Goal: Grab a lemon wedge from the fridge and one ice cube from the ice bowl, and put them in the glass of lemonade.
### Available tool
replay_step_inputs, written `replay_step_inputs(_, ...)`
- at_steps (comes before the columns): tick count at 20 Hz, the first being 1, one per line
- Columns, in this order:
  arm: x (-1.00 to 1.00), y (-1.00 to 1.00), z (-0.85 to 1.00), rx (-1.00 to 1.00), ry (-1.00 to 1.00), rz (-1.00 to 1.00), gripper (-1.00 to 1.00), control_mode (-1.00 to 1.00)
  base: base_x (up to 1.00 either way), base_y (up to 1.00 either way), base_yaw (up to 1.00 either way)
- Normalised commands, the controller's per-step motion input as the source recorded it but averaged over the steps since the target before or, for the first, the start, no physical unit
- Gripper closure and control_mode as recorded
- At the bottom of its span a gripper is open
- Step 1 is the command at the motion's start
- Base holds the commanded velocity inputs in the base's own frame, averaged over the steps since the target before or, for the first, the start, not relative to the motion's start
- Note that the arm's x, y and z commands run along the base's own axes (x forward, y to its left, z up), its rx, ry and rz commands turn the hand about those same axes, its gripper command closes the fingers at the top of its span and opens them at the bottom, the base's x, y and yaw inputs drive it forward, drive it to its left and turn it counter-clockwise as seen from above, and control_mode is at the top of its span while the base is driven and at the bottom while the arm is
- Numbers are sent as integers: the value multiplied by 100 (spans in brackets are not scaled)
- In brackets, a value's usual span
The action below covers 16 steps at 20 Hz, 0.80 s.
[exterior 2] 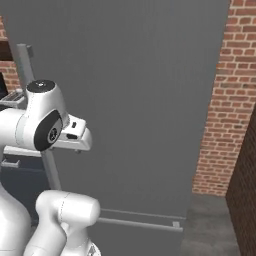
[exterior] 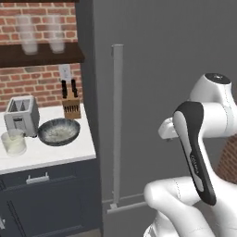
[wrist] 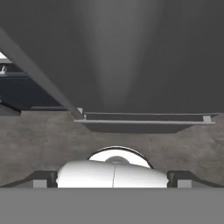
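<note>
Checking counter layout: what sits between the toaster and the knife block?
Nothing: in the left base view, bare counter and brick wall separate toaster and knife block; the ice bowl sits nearer the front.

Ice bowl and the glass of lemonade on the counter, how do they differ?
The ice bowl is dark grey, wide and shallow; the glass of lemonade is clear, narrower and upright. The ice bowl holds whitish speckled contents; the glass of lemonade holds pale liquid. The bowl sits nearer the fridge. Both stand on the white counter beside the toaster.

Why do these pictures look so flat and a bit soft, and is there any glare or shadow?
Left base view: the fridge door is even grey without glare; the two frosted glasses look hazy. Right base view: flat, shadowless light on the brick wall. Hand view: a soft pale sheen runs down the fridge door.
</note>
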Motion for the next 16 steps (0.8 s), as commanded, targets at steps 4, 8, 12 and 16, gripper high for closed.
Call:
replay_step_inputs(4,0,0,0,0,0,0,-100,100,-1,61,-12)
replay_step_inputs(8,0,0,0,0,0,0,-100,100,0,68,-12)
replay_step_inputs(12,0,0,0,0,0,0,-100,100,1,57,-19)
replay_step_inputs(16,0,0,0,0,0,0,-100,100,1,48,-25)
